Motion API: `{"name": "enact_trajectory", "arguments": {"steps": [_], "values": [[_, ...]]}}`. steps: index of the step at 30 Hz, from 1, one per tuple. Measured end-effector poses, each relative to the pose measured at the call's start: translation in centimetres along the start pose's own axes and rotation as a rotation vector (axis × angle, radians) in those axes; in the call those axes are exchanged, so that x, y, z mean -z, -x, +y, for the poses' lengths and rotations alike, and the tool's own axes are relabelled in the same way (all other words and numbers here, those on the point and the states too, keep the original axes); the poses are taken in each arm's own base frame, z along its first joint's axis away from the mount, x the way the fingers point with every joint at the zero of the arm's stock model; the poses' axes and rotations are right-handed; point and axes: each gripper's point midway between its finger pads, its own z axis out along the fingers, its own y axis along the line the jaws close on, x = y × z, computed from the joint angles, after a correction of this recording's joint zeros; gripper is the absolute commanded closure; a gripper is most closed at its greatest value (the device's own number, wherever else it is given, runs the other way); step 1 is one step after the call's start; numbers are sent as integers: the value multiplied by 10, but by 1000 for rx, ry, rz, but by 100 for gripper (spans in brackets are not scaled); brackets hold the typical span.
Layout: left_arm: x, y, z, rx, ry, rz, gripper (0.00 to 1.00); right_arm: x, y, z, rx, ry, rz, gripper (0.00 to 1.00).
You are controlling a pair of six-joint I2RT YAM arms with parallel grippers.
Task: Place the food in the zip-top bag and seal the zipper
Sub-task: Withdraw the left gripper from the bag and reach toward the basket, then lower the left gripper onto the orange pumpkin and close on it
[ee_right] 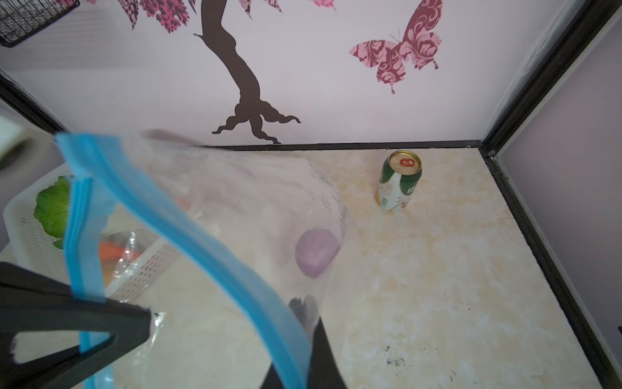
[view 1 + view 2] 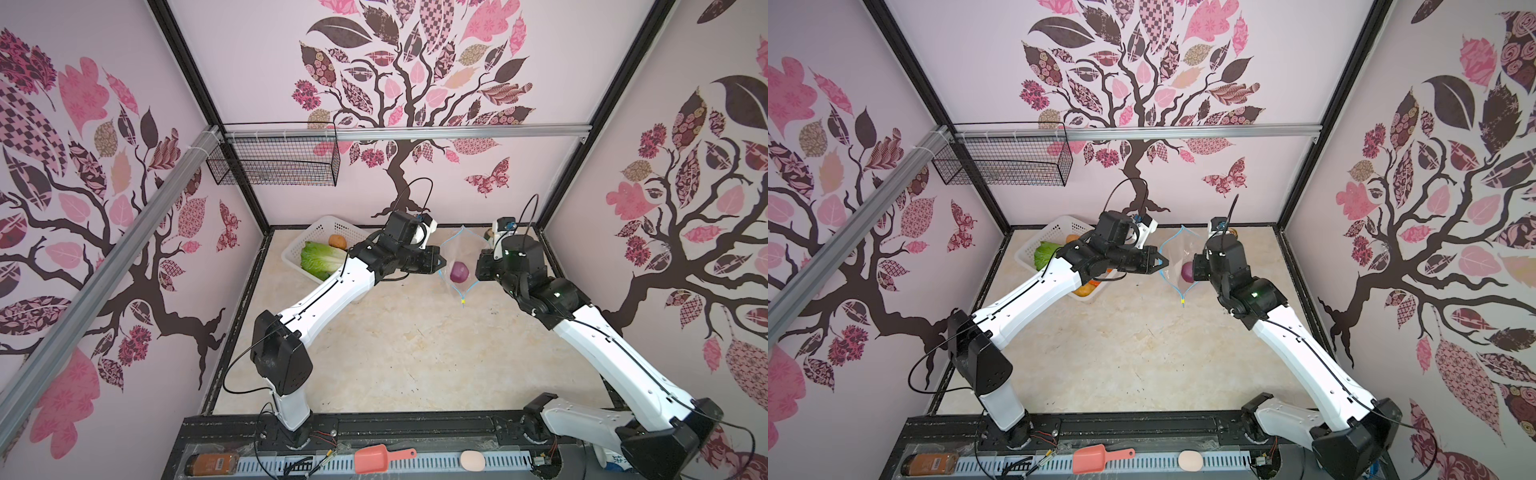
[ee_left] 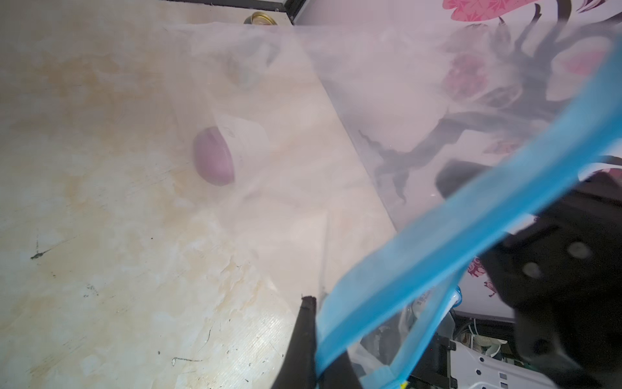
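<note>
From my desk I judge this job to be in its early part. Both grippers are pinched shut on the zipper (image 1: 202, 239), one lip each. The left gripper (image 2: 440, 264) has the lip toward the white basket (image 2: 320, 226) and the right gripper (image 2: 478, 276) has the opposite lip. Between them the zip-top bag (image 2: 462, 249) is held up near the back of the table (image 2: 395, 353) with its mouth spread.

Inside the bag I see only the purple onion (image 2: 459, 272) (both wrist views show it through the film). The basket holds the napa cabbage (image 2: 320, 259), an orange-brown piece (image 2: 337, 240) and more orange things half hidden under the left arm.

So one item is bagged and the rest waits. The zipper gapes wide, with its slider (image 2: 462, 300) at the near end, so sealing is not begun. The drink can (image 1: 399, 182) stands apart from the bag and is not my concern.
</note>
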Motion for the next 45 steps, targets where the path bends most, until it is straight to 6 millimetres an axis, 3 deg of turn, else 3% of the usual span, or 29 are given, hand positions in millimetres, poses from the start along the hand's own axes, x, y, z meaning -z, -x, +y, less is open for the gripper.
{"name": "enact_trajectory", "arguments": {"steps": [5,9,13,19,21,22,23,24,27,32,37,40,45], "values": [[-12,-7,6,34,-12,40,100,25,14,5,-33,73,-47,100],[-28,-17,15,71,-27,89,100,23,7,18,-55,143,-15,100],[-33,-22,27,112,-35,110,100,3,-21,30,-71,194,57,100],[-35,-46,80,197,53,156,100,-40,-83,47,-83,241,226,100],[-33,-52,96,217,86,169,76,-51,-97,54,-94,266,261,100],[-31,-54,102,222,100,170,55,-55,-103,57,-101,279,276,100],[-28,-55,108,234,112,170,43,-58,-108,60,-110,291,286,100],[-24,-54,113,241,126,167,38,-60,-111,62,-116,302,295,100],[-3,-44,127,241,175,123,29,-62,-112,68,-136,335,296,100],[45,-5,145,224,239,-23,27,-62,-101,76,-154,378,259,100],[75,20,190,249,337,-121,26,-61,-96,79,-158,395,242,100],[79,27,220,265,391,-147,26,-61,-95,81,-159,401,235,100],[63,24,262,286,438,-134,26,-60,-94,81,-160,405,232,100]]}}
